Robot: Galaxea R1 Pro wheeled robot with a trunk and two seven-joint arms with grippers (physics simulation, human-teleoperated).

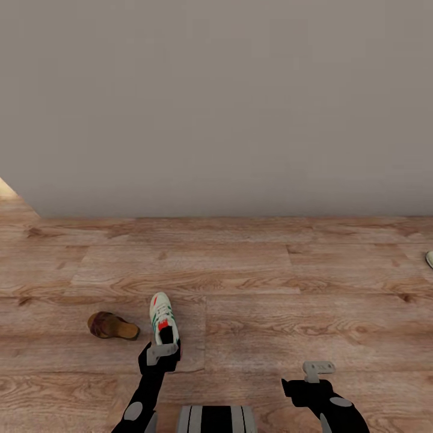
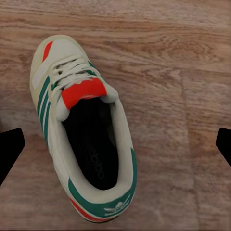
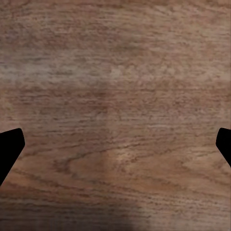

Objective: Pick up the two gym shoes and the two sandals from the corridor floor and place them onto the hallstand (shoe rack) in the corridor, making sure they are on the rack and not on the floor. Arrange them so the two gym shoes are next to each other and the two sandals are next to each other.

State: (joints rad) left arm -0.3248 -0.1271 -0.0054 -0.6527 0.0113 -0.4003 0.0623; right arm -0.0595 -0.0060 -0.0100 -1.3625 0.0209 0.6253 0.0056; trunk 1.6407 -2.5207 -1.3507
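One cream-white gym shoe [image 1: 163,316] with green stripes and a red tongue lies on the corridor floor [image 1: 252,282], toe pointing toward the wall. My left gripper [image 1: 161,352] hovers over its heel, open. In the left wrist view the shoe [image 2: 84,139] sits between the widely spread fingers [image 2: 8,149], which do not touch it. A brown sandal [image 1: 112,326] lies just left of the shoe. My right gripper [image 1: 318,368] is open over bare planks [image 3: 115,96]. The hallstand is out of view.
A plain grey wall [image 1: 216,102] rises behind the floor strip. A pale sliver of some object [image 1: 429,259] shows at the right edge, too little of it to identify. An opening shows at the far left [image 1: 6,189].
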